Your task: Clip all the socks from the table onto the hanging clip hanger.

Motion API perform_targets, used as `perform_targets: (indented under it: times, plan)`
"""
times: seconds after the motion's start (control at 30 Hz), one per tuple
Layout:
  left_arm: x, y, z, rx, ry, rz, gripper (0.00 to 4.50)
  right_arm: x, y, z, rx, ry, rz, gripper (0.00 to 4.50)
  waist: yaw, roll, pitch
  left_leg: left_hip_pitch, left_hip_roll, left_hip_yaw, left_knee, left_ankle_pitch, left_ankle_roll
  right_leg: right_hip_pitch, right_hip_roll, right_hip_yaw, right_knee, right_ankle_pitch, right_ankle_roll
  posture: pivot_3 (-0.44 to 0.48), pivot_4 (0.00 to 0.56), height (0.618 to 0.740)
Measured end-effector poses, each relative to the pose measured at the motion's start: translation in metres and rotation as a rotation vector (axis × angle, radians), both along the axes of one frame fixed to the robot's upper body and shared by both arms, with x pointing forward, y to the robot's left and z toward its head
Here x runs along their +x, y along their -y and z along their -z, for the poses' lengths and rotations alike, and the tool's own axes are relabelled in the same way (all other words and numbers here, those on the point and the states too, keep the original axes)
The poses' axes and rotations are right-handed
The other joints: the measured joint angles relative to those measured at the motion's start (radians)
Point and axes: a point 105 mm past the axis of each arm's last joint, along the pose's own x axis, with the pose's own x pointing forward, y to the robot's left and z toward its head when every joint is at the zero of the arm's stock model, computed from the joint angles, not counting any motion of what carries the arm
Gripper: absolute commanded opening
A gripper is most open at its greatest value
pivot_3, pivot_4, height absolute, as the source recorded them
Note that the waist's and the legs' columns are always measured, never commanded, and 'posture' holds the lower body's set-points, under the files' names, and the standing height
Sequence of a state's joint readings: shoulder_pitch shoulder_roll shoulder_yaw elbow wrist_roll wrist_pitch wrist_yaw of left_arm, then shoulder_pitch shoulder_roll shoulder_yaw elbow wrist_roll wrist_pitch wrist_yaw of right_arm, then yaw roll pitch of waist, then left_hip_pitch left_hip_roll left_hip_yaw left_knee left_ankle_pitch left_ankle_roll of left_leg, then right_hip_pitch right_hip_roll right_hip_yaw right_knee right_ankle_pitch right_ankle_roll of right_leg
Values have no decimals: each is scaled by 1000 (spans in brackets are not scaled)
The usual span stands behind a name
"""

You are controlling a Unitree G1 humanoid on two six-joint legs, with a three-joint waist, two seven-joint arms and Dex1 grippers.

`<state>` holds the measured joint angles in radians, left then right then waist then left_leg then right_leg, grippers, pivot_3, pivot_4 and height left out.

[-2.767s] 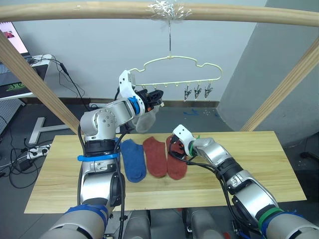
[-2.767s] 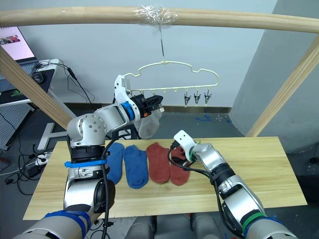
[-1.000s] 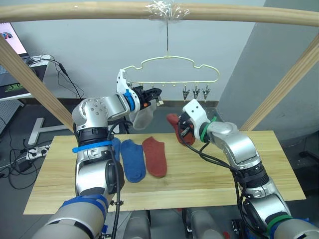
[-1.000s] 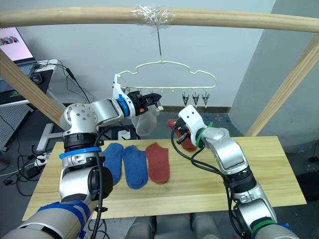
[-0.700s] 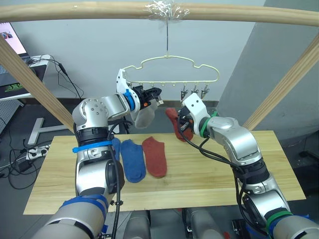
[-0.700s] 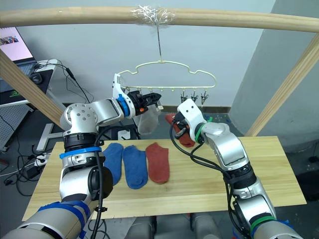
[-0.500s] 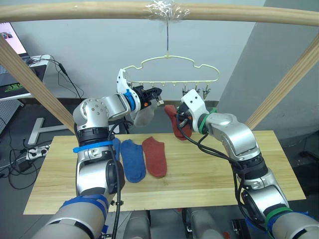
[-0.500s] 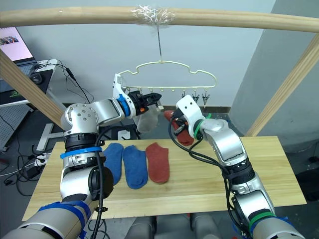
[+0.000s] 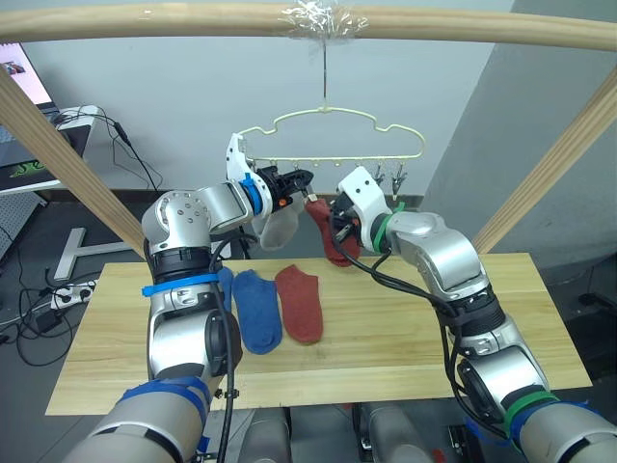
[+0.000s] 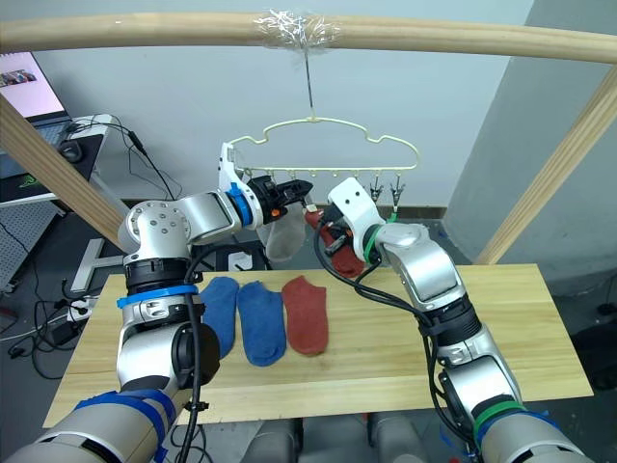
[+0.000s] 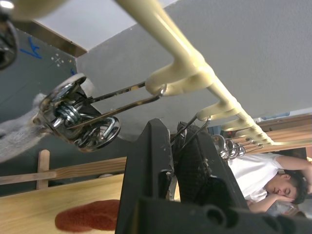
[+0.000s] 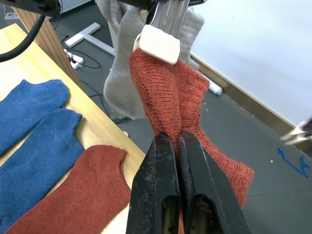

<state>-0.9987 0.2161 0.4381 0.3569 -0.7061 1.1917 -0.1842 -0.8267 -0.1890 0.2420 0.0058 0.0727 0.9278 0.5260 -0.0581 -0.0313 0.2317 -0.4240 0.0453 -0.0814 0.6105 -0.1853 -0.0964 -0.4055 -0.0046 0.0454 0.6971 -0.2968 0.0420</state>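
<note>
— Three socks lie flat on the light wood table point(image 9: 405, 338): two blue socks point(image 9: 258, 309) side by side at the robot's left, and one rust-red sock point(image 9: 300, 303) just beside them. Where are the others?

— Two light grey socks point(image 9: 278, 228) hang from clips at the left end of the pale yellow-green clip hanger point(image 9: 328, 135), whose hook goes up to the round wooden pole point(image 9: 308, 19) overhead. A second rust-red sock point(image 10: 339, 243) is lifted off the table, hanging from the right gripper point(image 12: 176, 146).

— How does that gripper stand?

— The right wrist view shows its two black fingers point(image 12: 161, 180) pressed together with the red fabric pinched between them. The sock's upper edge reaches a small pale pad point(image 12: 157, 44) on a clip, right in front of the grey socks.

— And the left gripper point(image 9: 297, 181)?

— It is raised to the hanger's row of clips, just beside the lifted red sock. In the left wrist view its fingers point(image 11: 146, 170) are closed on the metal handles of a hanger clip point(image 11: 187, 134), with another dark metal clip point(image 11: 78, 119) hanging nearby that has grey fabric at it.

— Any clips free?

— Three small clips point(image 9: 386, 176) hang bare at the hanger's right end.
</note>
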Motion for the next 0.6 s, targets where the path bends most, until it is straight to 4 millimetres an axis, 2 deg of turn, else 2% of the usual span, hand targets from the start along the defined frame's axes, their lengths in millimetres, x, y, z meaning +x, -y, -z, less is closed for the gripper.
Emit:
perform_targets:
  times: [0.1, 0.43, 0.47, 0.6]
  plan:
    - [0, 0, 0, 1, 2, -2, 187, 1, -3, -8, 2, 19, -11, 34, 0, 0, 0, 0, 0, 0, 0, 0, 0, 0, 0, 0, 0, 0, 0, -15, 190, 740]
    - [-1, -1, 0, -1, 8, -4, 187, -1, -6, -10, 19, 13, -29, 34, 0, 0, 0, 0, 0, 0, 0, 0, 0, 0, 0, 0, 0, 0, 0, -15, 190, 740]
    - [-1, -1, 1, -3, 8, -4, 908, -1, -6, -10, 19, 12, -30, 0, 0, 0, 0, 0, 0, 0, 0, 0, 0, 0, 0, 0, 0, 0, 0, -12, 192, 740]
    - [-1, -2, 6, -4, -6, -6, 2121, -1, -6, -9, 17, 11, -30, 0, 0, 0, 0, 0, 0, 0, 0, 0, 0, 0, 0, 0, 0, 0, 0, -12, 192, 740]
